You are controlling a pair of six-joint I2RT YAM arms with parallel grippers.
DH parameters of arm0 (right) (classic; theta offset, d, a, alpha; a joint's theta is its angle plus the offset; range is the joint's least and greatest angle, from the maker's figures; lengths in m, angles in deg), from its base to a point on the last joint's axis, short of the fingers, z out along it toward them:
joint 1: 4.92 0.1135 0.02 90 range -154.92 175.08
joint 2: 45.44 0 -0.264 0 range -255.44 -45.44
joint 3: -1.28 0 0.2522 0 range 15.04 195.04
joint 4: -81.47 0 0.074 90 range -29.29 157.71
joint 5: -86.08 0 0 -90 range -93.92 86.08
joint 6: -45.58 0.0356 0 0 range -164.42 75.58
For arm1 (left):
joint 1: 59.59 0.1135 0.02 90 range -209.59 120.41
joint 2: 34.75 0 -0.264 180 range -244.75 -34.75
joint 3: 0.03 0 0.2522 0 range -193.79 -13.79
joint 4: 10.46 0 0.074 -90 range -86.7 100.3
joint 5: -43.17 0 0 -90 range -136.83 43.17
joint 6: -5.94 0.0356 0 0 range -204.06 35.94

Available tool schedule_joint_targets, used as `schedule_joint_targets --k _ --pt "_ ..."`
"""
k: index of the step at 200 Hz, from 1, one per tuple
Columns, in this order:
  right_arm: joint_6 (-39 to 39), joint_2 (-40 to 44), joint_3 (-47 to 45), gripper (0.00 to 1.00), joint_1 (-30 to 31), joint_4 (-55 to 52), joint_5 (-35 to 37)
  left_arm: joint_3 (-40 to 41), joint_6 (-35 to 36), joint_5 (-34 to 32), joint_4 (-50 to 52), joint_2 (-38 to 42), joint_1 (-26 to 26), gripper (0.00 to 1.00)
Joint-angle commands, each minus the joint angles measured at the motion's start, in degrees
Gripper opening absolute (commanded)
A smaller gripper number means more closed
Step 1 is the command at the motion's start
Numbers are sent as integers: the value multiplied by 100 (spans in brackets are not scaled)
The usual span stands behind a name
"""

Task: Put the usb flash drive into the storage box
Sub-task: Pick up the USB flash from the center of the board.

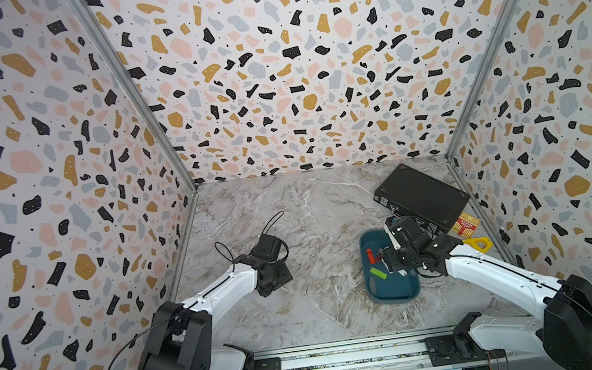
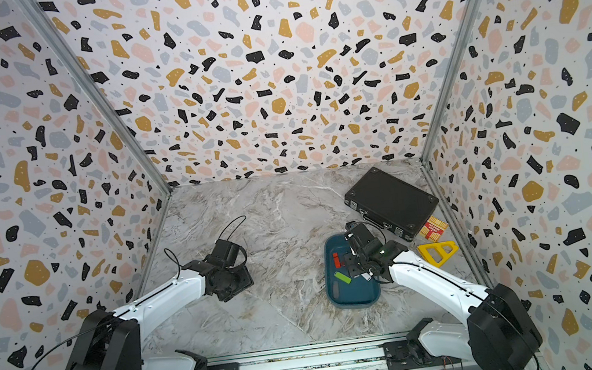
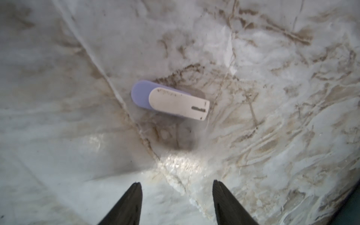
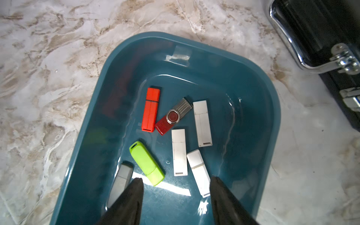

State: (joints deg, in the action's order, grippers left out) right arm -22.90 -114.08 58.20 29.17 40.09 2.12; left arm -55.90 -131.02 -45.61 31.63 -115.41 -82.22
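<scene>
Flash drive (image 3: 169,101) beyond left hand (image 3: 176,182)

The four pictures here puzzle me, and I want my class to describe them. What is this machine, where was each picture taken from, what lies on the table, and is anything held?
It is a robot with two white arms, each ending in a two-fingered gripper. Both top views look down on the whole marble table; the other two come from cameras on the wrists. The left gripper hangs open above a purple-and-white flash drive lying on the table. The right gripper is open over the teal storage box, where a green drive and six others lie. A black briefcase sits nearby. Nothing is held.
</scene>
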Motion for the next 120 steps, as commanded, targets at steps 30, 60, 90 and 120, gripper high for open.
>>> schedule_joint_targets --k 30,60,90,120 --pt "-104 315 -4 59 -6 -27 157 -605 45 -257 -331 -609 63 62" --pt "-112 281 3 59 -3 -41 118 -838 168 -329 -203 -1000 206 61" --pt "-121 264 -27 59 -7 -24 99 -830 263 -534 -151 -1123 261 60" --pt "-121 238 -34 59 -2 0 60 -773 291 -597 -153 -1151 329 60"
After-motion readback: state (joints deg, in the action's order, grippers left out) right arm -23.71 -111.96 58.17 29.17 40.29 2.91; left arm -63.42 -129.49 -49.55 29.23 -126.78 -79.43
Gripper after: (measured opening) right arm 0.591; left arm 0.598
